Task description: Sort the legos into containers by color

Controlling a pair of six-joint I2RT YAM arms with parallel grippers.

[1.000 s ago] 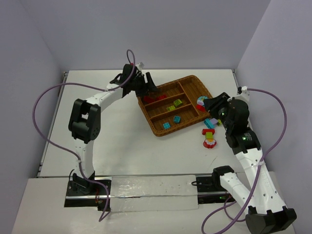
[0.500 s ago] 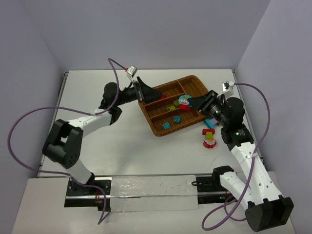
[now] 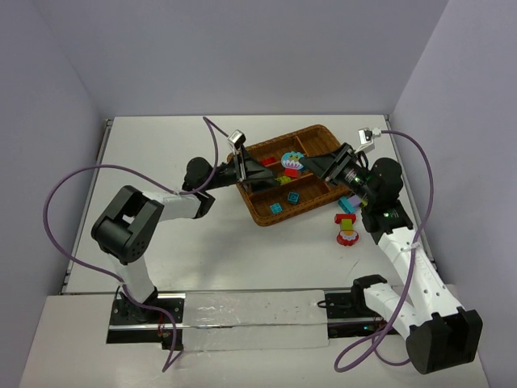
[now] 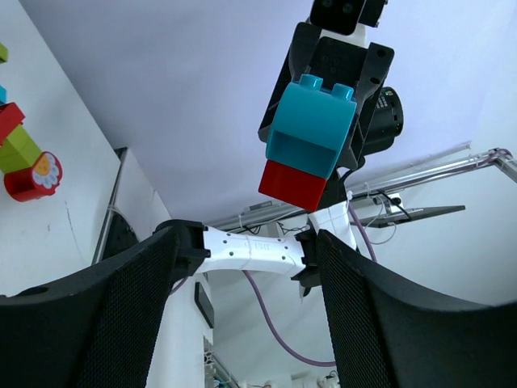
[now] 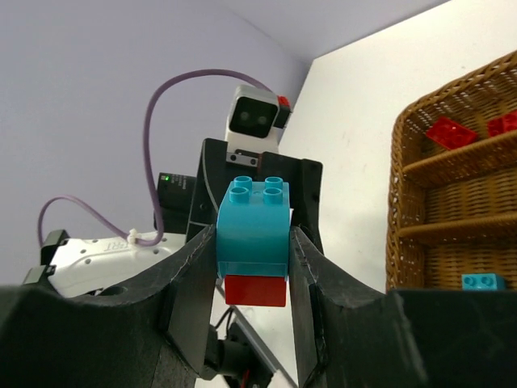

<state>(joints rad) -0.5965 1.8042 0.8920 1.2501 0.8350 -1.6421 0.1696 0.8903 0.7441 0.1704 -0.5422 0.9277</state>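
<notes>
Since one second ago, the right fingers (image 5: 190, 283), pinching a cyan-on-red lego stack (image 3: 292, 164), have swung from the loose legos (image 3: 346, 222) to above the wicker tray (image 3: 260, 217), meeting the spread, empty left fingers (image 4: 105, 323).

My left hand (image 3: 271, 168) hides the tray's (image 3: 257, 217) left corner from above. At my right wrist the tray runs off the edge, and my right hand (image 5: 252, 238) covers the cyan brick's (image 5: 252, 217) sides.
</notes>
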